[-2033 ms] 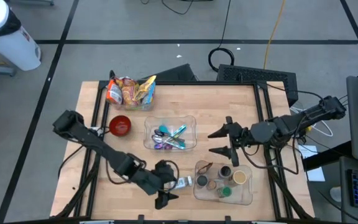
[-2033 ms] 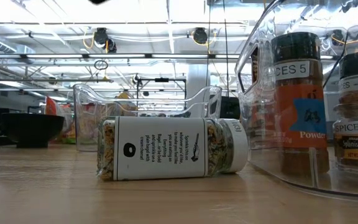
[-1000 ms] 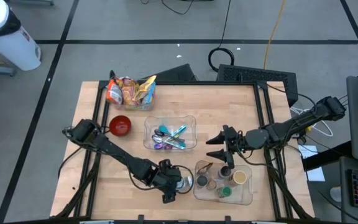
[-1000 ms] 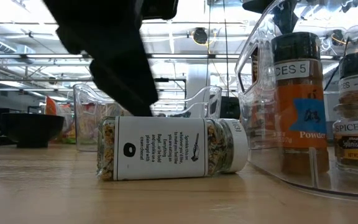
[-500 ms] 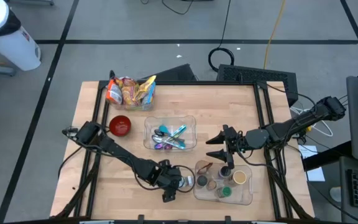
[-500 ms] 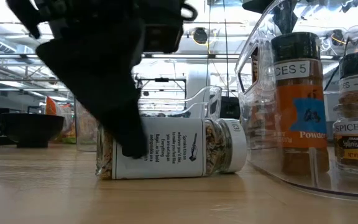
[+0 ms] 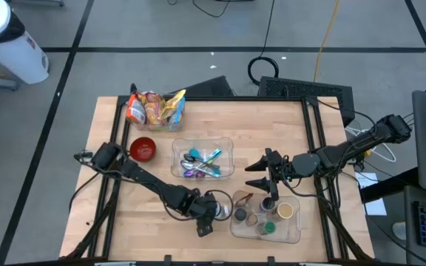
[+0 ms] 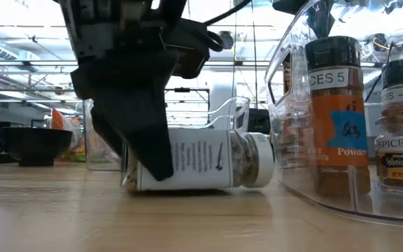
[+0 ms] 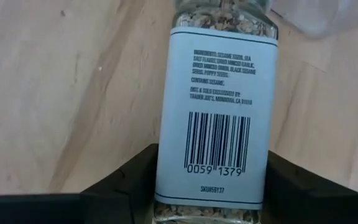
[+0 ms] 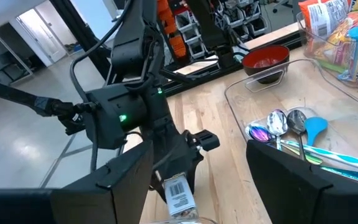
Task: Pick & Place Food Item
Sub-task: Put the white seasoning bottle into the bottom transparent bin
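Note:
A spice jar [image 7: 220, 213] with a white label and a white cap lies on its side on the wooden table, just left of the clear spice bin [image 7: 299, 230]. My left gripper [image 7: 208, 219] has come down over the jar's bottom end and is shut on it; the jar [image 9: 216, 106] fills the gap between its fingers. In the low view one dark finger [image 8: 142, 133] covers the jar's [image 8: 208, 159] left part. My right gripper [image 7: 261, 171] hovers open above the table between the cutlery bin and the spice bin, holding nothing. My left gripper pinches the jar's glass body near its bottom end [image 9: 165, 184] between its two fingers, one on each long side. The fingers slant steeply down from the table's left and lie across the jar. The jar stays on its side, resting on the table.
The spice bin [image 8: 292, 105] holds several upright jars [image 8: 334, 105] right beside the lying jar's cap. A clear bin of cutlery [image 7: 176, 145] stands mid-table, a red bowl [image 7: 143, 148] to its left, and a bin of snack packets [image 7: 156, 109] at the back edge.
My left gripper has sunk onto the jar, rolled about its own axis, and closed its fingers against the jar's sides. The jar has slid a little toward the back of the table and turned slightly, still lying on the table.

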Motion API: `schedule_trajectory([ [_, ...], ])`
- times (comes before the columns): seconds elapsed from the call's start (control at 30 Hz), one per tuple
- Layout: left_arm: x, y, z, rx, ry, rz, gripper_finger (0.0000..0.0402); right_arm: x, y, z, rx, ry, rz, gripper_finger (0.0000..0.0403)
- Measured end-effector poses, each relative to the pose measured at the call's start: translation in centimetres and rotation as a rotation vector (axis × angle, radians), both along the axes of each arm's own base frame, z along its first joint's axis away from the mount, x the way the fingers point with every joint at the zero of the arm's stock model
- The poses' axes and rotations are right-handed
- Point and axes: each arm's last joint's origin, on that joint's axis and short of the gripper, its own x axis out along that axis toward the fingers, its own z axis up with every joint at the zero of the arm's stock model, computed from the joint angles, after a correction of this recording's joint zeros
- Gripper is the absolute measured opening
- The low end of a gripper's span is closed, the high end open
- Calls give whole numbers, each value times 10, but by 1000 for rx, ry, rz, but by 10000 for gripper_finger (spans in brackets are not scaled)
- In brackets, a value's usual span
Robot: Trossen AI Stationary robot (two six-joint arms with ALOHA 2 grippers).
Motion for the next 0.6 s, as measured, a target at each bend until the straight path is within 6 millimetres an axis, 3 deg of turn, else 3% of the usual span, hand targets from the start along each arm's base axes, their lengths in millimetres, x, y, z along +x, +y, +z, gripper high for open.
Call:
schedule_trajectory([
  [0.27, -13, 25, 26, -43, 134, 7, 206, 0, 0, 2, 13, -20, 2, 254],
  [0.43, -35, 42, 69, 5, 131, 19, 206, 1, 2, 10, 49, -90, 59, 254],
  [0.6, -49, 56, 120, -51, -34, 65, 206, 1, 5, 18, 7, -185, 116, 254],
])
